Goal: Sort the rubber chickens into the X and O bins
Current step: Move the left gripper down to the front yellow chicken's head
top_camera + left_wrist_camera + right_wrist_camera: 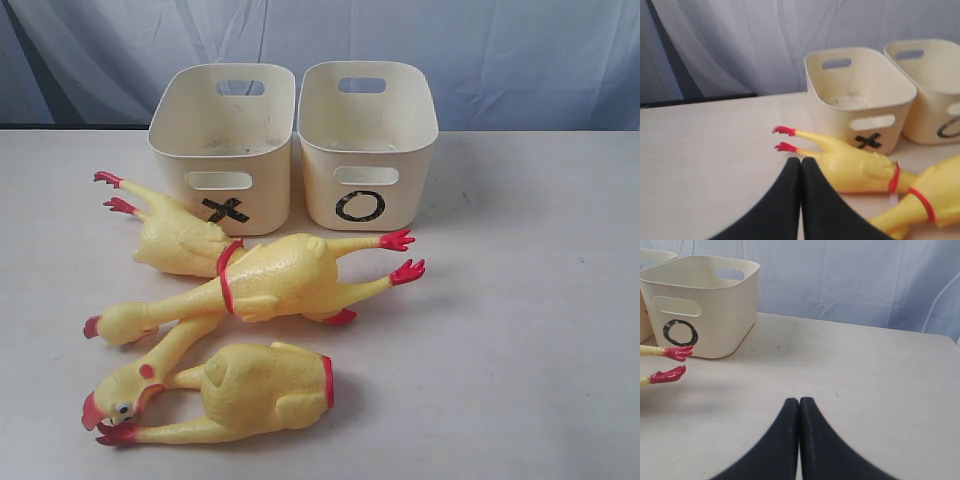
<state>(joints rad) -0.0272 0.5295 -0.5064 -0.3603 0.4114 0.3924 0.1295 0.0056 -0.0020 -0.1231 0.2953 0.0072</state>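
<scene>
Lying at the left and middle of the exterior view, three yellow rubber chickens crowd together on the table point(540, 320), just below the X bin point(172, 140) and the O bin point(405, 150), which stand side by side at upper centre. The upper chicken point(175, 240) has its neck under the middle one and its red feet toward the upper left. The middle chicken point(285, 278) stretches its neck left and its red feet right, with a red ring at the neck. The lower chicken point(255, 390) shows a red-rimmed open end. A head on a long neck lies beside it, and its owner is unclear. They look light, soft and floppy, so the thick body probably gives a surer hold than the neck or legs.

From the left wrist view, the left gripper point(801, 160) is pressed closed on nothing, hovering near the upper chicken point(850, 162), which lies in front of the X bin point(860, 95).

From the right wrist view, the right gripper point(799, 401) is likewise closed and empty over bare table, well apart from the O bin point(705, 310) and the middle chicken's red feet point(670, 365).
</scene>
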